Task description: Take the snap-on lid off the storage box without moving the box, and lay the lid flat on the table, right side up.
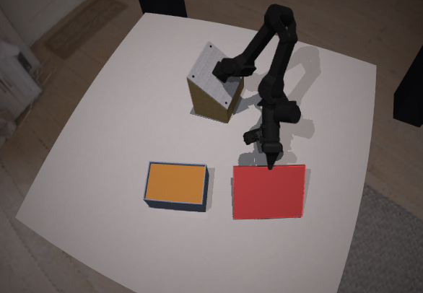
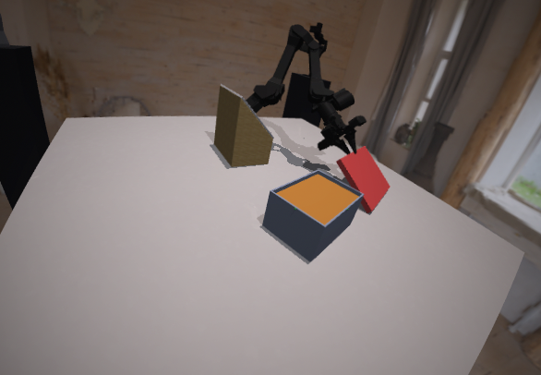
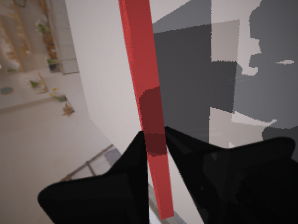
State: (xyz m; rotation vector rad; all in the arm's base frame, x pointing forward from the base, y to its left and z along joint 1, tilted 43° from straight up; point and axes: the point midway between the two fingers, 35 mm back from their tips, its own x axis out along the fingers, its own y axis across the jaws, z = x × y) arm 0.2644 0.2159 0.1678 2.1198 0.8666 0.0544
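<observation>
The red lid (image 1: 268,193) (image 2: 365,178) (image 3: 137,50) is off the storage box and tilted, its far edge raised and its near edge lower; whether that lower edge touches the table (image 1: 108,138) (image 2: 138,246) (image 3: 95,75) I cannot tell. The gripper (image 1: 271,167) (image 2: 351,151) (image 3: 153,133) is pinching the lid by the far edge, one finger against each face. Just to the left of the lid, apart from it, the dark blue storage box (image 1: 177,206) (image 2: 291,224) stands upright and open on the table, with an orange surface (image 1: 175,182) (image 2: 318,197) inside its rim. Farther back, a wedge-shaped stand (image 1: 209,105) (image 2: 249,139) carries the black arm (image 1: 258,47) (image 2: 286,63) on its sloping gray top. The arm rises from there, bends over and reaches down to the lid. On the floor to the right of the table lies a gray rug (image 1: 386,239).
</observation>
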